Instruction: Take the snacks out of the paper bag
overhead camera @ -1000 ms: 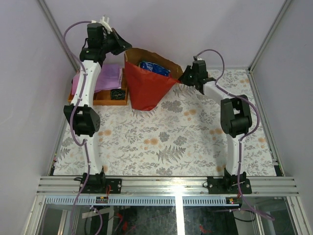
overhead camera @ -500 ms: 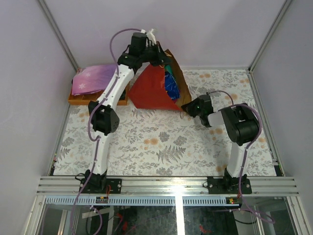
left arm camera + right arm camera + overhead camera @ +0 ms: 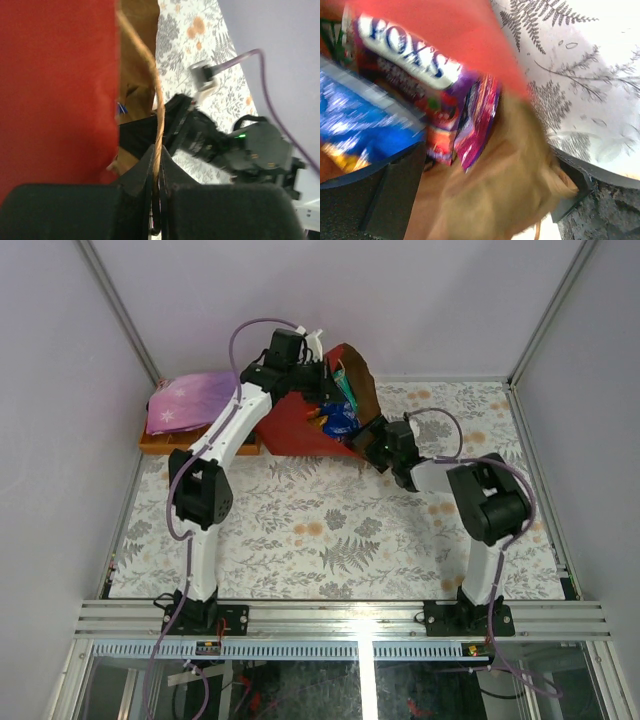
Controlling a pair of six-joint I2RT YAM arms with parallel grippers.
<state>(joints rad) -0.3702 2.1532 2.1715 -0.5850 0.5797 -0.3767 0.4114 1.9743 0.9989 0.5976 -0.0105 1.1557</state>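
Left claw point(image 3: 156, 152) is clamped on the paper bag point(image 3: 55, 90) handle point(image 3: 148, 70); right claw point(image 3: 487, 155) gapes wide, gripping nothing, snacks point(image 3: 410, 50) just ahead. The handle could tear, spilling them.

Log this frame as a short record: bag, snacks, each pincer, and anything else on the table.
bag: red, tipped over, mouth toward the right arm
snacks: inside the bag, at its mouth
left pincer: shut on the bag's handle
right pincer: open, at the bag's mouth
other: purple cloth on a tray, far left
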